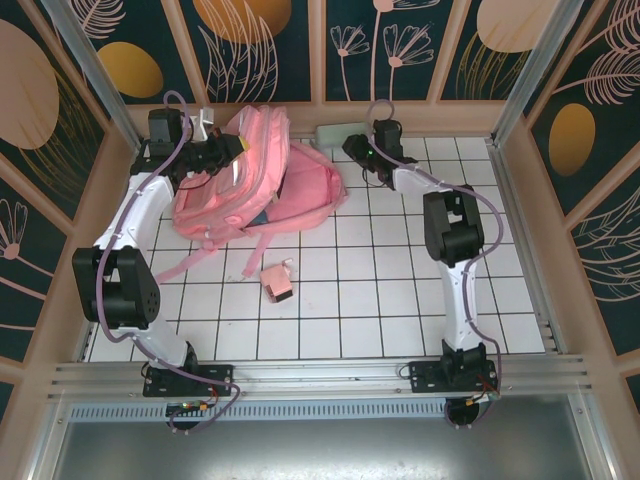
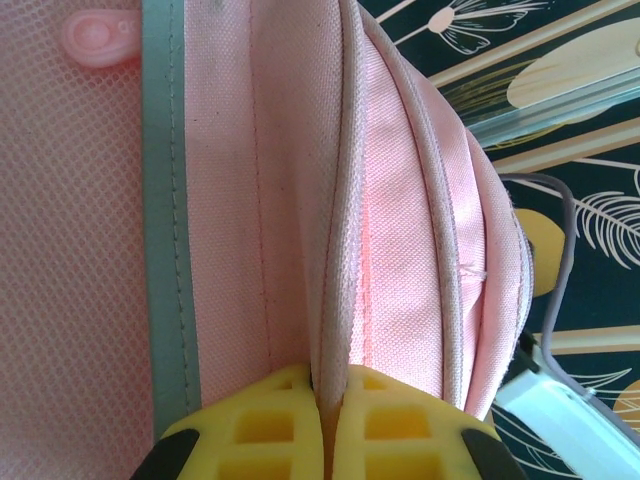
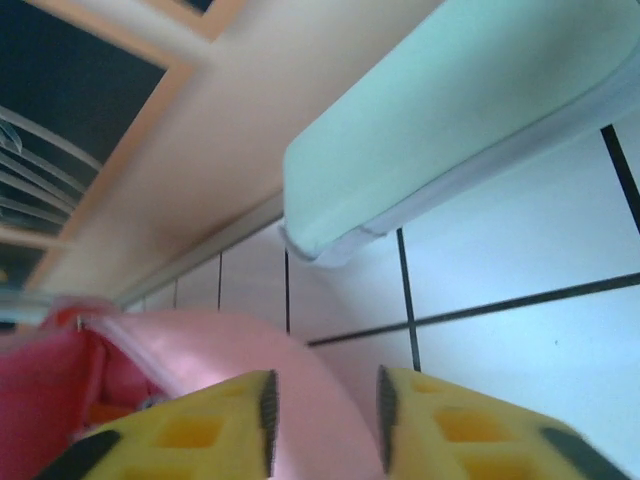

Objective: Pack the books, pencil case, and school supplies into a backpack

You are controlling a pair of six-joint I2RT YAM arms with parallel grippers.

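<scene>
Backpack (image 1: 255, 185), pink, soft: lies toward the far left corner of the tabletop (image 1: 400, 310). My left claw (image 2: 325, 405): pads pressed together, pinching a seam of its rim. My right claw (image 3: 325, 410): fingers part-spread and empty, near the mint-green case. Mint-green case (image 3: 450, 120): at the far edge, just beside the bag. Little pink box (image 1: 277, 283): mid-tabletop, apart. Handling note, my judgement: seat the fabric deep between the pads, then draw both lips apart and upward, so the mouth gapes before loading.
</scene>
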